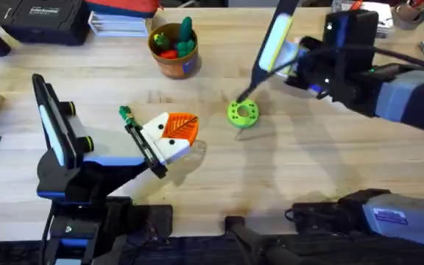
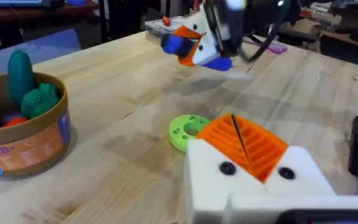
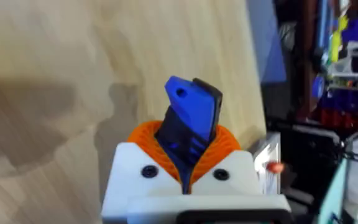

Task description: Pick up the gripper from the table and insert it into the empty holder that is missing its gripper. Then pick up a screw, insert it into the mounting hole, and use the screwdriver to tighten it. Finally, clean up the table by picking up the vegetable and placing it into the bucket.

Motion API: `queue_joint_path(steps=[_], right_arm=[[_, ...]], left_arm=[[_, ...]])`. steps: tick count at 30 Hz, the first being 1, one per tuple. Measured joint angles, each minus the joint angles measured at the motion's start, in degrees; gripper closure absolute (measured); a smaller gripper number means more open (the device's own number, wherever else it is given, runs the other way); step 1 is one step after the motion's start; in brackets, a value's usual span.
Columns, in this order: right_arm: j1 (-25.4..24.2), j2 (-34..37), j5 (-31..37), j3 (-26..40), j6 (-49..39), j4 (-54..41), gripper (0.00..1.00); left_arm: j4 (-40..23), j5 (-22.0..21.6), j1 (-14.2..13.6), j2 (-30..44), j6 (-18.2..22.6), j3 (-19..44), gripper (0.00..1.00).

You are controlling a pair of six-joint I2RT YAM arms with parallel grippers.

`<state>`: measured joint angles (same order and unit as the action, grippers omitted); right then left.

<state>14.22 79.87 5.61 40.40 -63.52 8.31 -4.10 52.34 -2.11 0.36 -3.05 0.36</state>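
Pale wooden table [image 1: 308, 169] with clutter along its far edge. The right gripper [image 3: 188, 149] is clamped on the screwdriver [image 1: 274, 40], which is well clear of the green disc [image 1: 242, 112]. The left gripper [image 1: 174, 136], pads pressed together, lies just left of the disc.

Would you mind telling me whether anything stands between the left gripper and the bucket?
Nothing visible does: bare table lies between the left gripper and the bucket, and the green disc sits off to one side.
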Motion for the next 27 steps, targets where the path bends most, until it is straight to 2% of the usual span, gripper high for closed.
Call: queue_joint_path(steps=[5,13,14,18,20,22,27], right_arm=[[-4.64,5.55,4.26,0.0,-9.61,-3.18,0.972],[-5.23,11.39,5.9,1.4,-14.01,-5.82,0.967],[-5.23,11.67,5.98,1.83,-14.01,-6.18,0.891],[-4.56,12.03,6.53,3.23,-14.09,-6.02,0.31],[-4.23,12.01,7.45,4.15,-13.19,-5.53,0.054],[-4.04,12.03,8.26,4.55,-10.41,-5.85,0.013],[-2.41,11.61,9.86,4.55,-0.82,-6.76,0.008]], left_arm=[[0.0,0.0,0.0,0.0,0.0,0.0,0.992],[0.0,-0.01,0.0,0.0,0.0,0.0,0.992],[0.0,0.0,0.0,0.0,0.0,0.0,0.992],[0.0,0.0,0.0,0.0,0.0,0.0,0.992],[0.0,0.0,0.0,0.0,0.0,0.0,0.992],[0.0,0.0,0.0,0.0,0.0,0.0,0.992],[0.0,0.0,0.0,0.0,0.0,0.0,0.992]])
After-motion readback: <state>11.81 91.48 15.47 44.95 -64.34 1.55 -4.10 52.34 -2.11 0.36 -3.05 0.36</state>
